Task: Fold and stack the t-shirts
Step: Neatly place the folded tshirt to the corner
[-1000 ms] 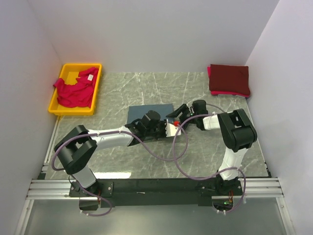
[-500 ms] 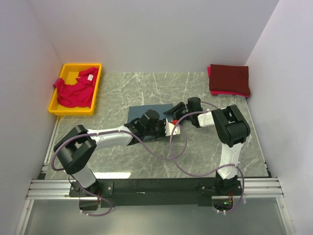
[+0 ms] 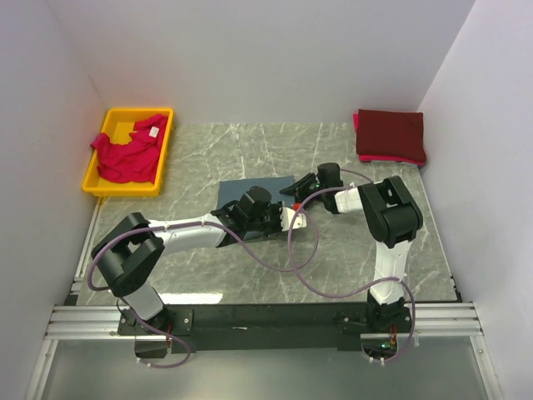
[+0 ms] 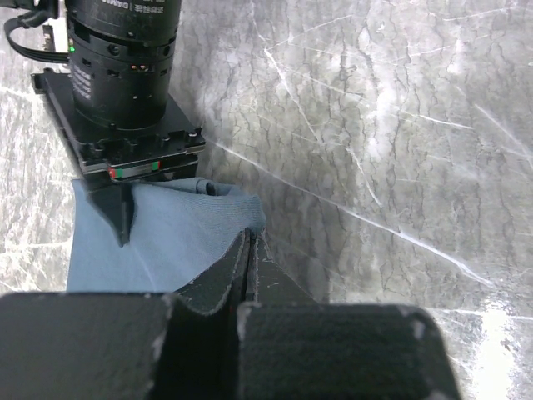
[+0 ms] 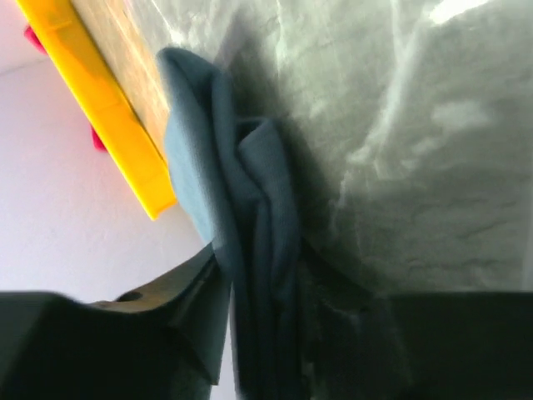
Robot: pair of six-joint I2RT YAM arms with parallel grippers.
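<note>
**Q:** Which cloth are you working, and where is it lying?

**A:** I am handling the slate blue-grey t-shirt (image 3: 250,188), a soft matte knit folded into a flat oblong. It is lying on the veined grey marble table (image 3: 358,250), to the right of the yellow bin (image 3: 164,150) and nearer my bases than the bin.

**Q:** Which way is it running?

**A:** Its long axis is running sideways, away from the bin. The end farther from the bin is tilting slightly toward the back wall and bunching into rounded ridges.

**Q:** And your grippers?

**A:** My left gripper (image 4: 248,242) is pinching the raised corner at that end, its fingers meeting in a thin seam. My right gripper (image 5: 271,258) is straddling a crumpled fold with its jaws narrow. They are closing on the cloth.

**Q:** The other shirts?

**A:** The pinkish-red t-shirt (image 3: 125,156) is lying crumpled inside the smooth plastic bin. The dark maroon t-shirt (image 3: 390,132), folded square, is resting far to the right of the bin.
</note>
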